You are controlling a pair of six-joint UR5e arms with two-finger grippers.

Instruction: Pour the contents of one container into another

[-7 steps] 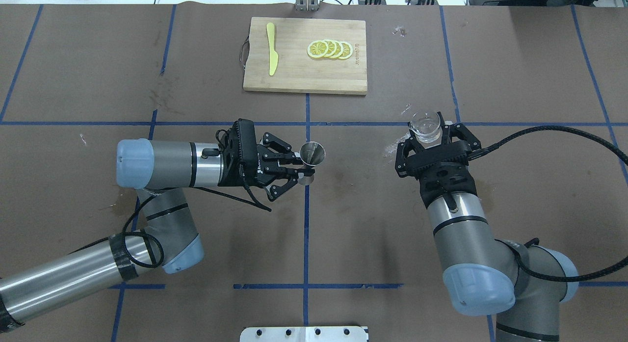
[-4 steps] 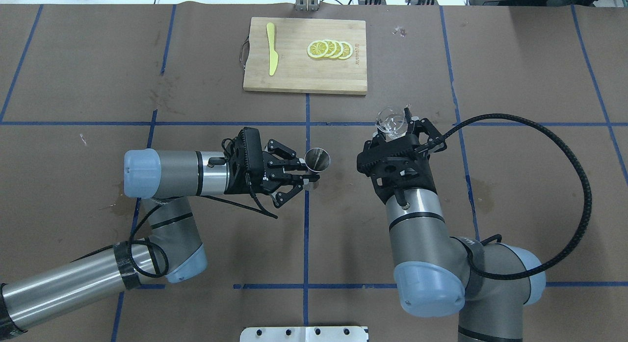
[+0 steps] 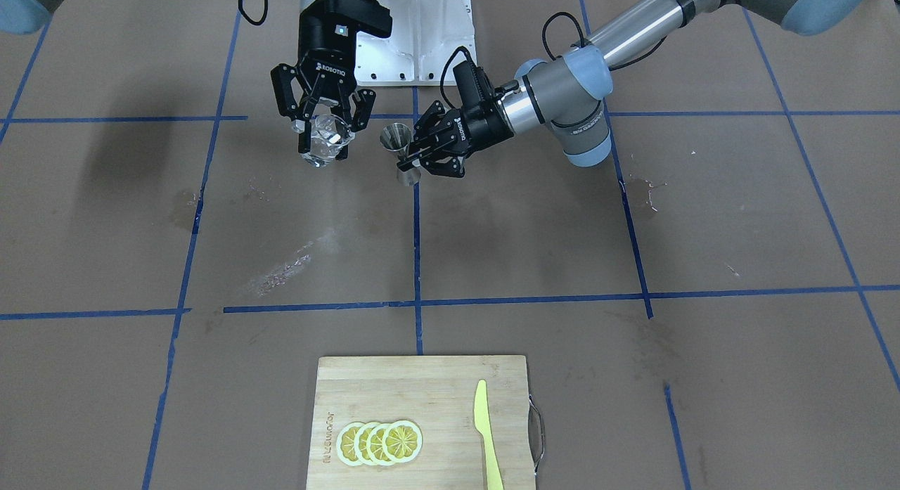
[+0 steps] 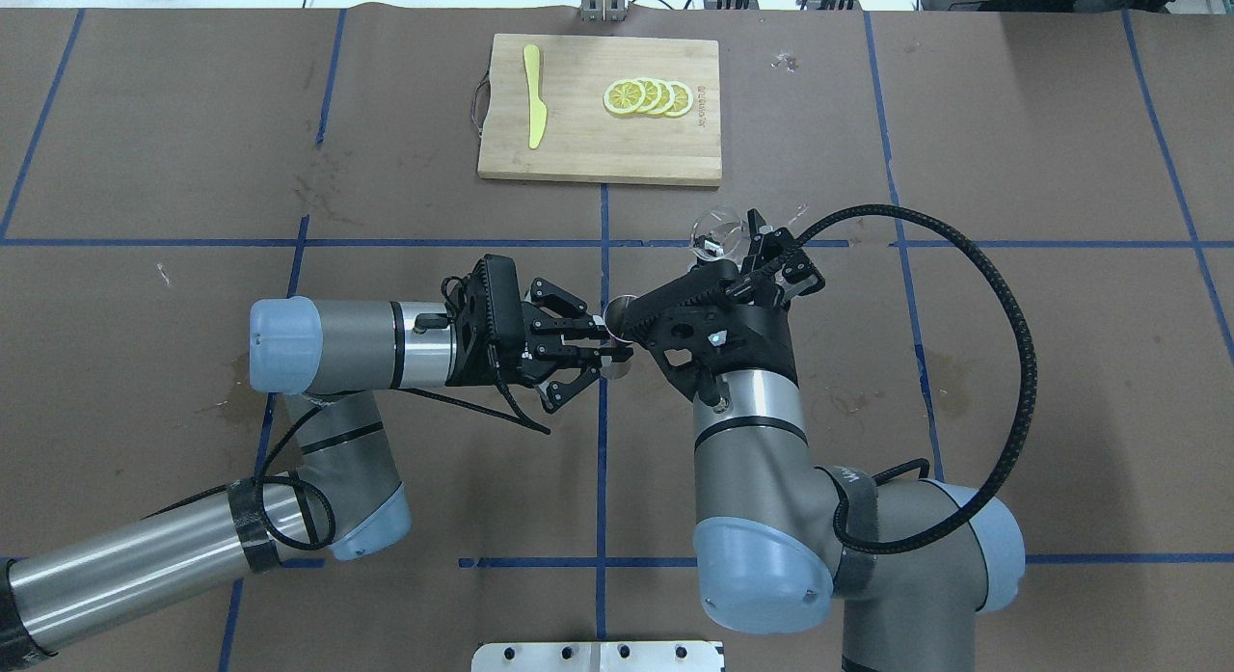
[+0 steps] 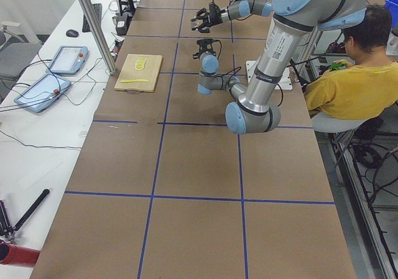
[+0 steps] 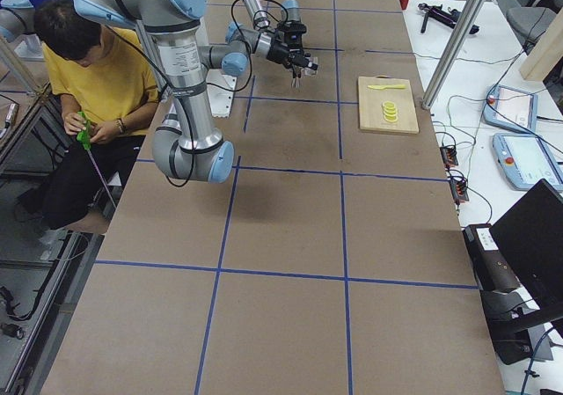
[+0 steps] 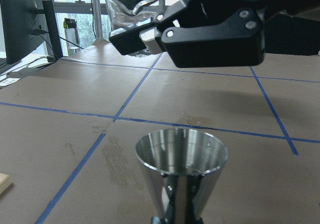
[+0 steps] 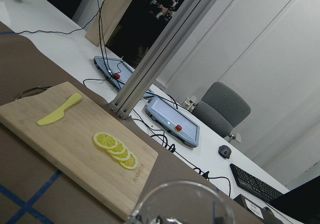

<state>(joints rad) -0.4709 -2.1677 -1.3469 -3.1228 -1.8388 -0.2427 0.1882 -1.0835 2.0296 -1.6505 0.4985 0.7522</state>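
Observation:
My left gripper (image 4: pixel 609 349) is shut on the waist of the steel jigger (image 3: pixel 398 145), which stands upright above the table with its mouth (image 7: pixel 181 151) open upward. The right gripper (image 3: pixel 325 133) is shut on the clear glass cup (image 3: pixel 323 144) and holds it tilted. In the overhead view the cup (image 4: pixel 715 235) is up and to the right of the jigger (image 4: pixel 617 312), whose rim is partly hidden behind the right hand. The left wrist view shows the cup (image 7: pixel 132 2) high and beyond the jigger. Only the cup's rim (image 8: pixel 182 196) shows in the right wrist view.
At the table's far side lies a wooden cutting board (image 4: pixel 578 156) with lemon slices (image 4: pixel 648 97) and a yellow knife (image 4: pixel 533 108). A metal base plate (image 4: pixel 598 656) sits at the near edge. A person in yellow (image 5: pixel 348 80) sits beside the robot.
The right arm has swung left toward the jigger, turning its wrist and tipping the cup. My left gripper has carried the jigger slightly right and nearer.

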